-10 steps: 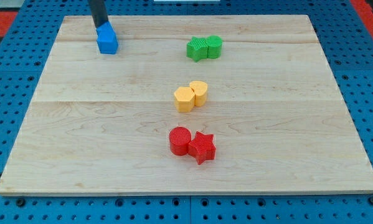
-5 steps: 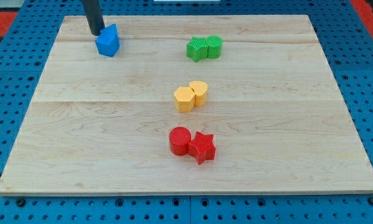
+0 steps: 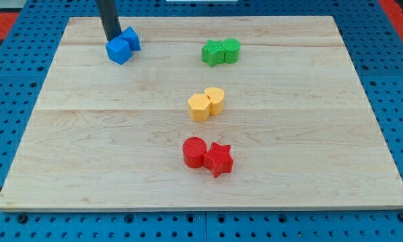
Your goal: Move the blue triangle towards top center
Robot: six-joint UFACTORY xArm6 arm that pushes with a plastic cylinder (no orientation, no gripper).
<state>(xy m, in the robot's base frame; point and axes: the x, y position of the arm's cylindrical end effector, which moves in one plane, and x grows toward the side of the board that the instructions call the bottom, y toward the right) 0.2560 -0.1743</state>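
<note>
Touching blue triangle (image 3: 130, 37) (beside blue cube (image 3: 119, 50)): my tip (image 3: 112, 38).

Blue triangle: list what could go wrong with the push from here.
1. My tip sits at the view's left of two touching blue blocks, the blue triangle and a blue cube. A push toward the view's right may drag the cube along.
2. The triangle lies near the board's top edge; a skewed push could slide it off.
3. The green blocks sit to the view's right near top center; overshooting could knock them.
</note>
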